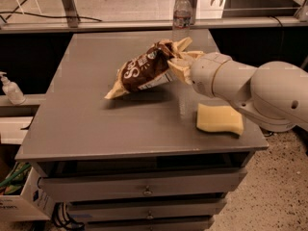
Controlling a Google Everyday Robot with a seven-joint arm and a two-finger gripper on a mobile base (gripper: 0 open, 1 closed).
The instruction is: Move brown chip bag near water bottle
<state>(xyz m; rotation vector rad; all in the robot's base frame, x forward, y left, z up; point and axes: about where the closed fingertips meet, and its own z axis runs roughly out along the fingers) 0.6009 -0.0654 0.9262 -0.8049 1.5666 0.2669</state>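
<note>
In the camera view, we see the gripper pinching the chip bag by its crumpled right end. That grip lets the bag hang tilted, its left tip low over the table, which we judge is high enough to carry it. The bag is over mid-table, and the water bottle stands near the far edge, a little beyond it. The arm reaches in from the right with a level wrist, passing above the sponge.

The grey table bears a yellow sponge at front right and the water bottle upright at the far edge — the gripper above mid-table pinches the brown chip bag.
</note>
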